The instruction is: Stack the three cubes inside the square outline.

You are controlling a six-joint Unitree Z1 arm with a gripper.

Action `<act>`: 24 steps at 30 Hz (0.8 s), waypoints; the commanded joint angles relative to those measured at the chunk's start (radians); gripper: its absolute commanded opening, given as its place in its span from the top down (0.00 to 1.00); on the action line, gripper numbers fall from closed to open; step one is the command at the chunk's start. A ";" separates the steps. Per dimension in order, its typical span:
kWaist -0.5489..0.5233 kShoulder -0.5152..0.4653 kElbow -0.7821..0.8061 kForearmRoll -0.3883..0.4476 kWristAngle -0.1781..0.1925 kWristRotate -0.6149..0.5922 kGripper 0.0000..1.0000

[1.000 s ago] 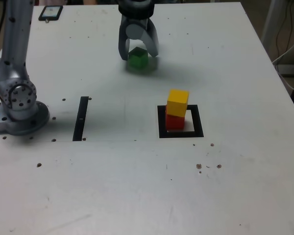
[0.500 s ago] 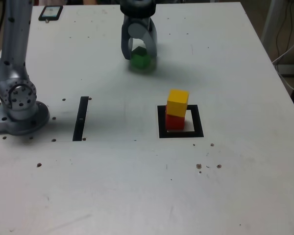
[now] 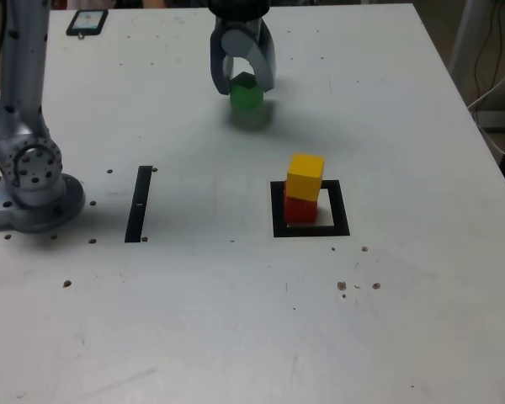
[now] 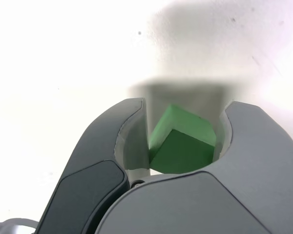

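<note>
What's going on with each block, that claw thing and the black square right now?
green cube: clamped in the claw, lifted off the table, tilted.
yellow cube: resting on the red one, slightly offset.
red cube: sitting inside the square.
square outline: holds two blocks.
gripper: shut on the green cube.

Yellow cube sits on red cube inside square outline; top of that stack open from above, nothing over it. Bare table between the stack and the gripper at the far side, which holds the green cube clear of the surface. Arm base and black strip stand well apart on the exterior view's left. Phone far left corner. Near half of table open.
</note>
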 commanded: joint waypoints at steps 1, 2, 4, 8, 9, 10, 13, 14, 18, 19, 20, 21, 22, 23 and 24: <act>-0.008 -0.021 0.000 0.000 -0.006 0.002 0.89; -0.010 -0.027 0.001 0.000 -0.010 0.002 0.89; -0.017 -0.045 0.001 0.001 -0.021 0.002 0.89; -0.046 -0.107 -0.001 0.016 -0.046 -0.002 0.89; -0.058 -0.126 -0.003 0.023 -0.050 -0.006 0.89; -0.070 -0.145 -0.007 0.031 -0.054 -0.012 0.90; -0.115 -0.191 -0.029 0.065 -0.057 -0.040 0.90; -0.130 -0.202 -0.038 0.077 -0.057 -0.052 0.90; -0.195 -0.226 -0.078 0.132 -0.057 -0.106 0.90; -0.209 -0.227 -0.087 0.145 -0.056 -0.119 0.90; -0.223 -0.227 -0.096 0.159 -0.055 -0.134 0.90; -0.237 -0.226 -0.105 0.171 -0.053 -0.150 0.90; -0.251 -0.224 -0.114 0.183 -0.052 -0.166 0.90; -0.264 -0.223 -0.123 0.193 -0.050 -0.184 0.90; -0.277 -0.222 -0.131 0.202 -0.049 -0.202 0.90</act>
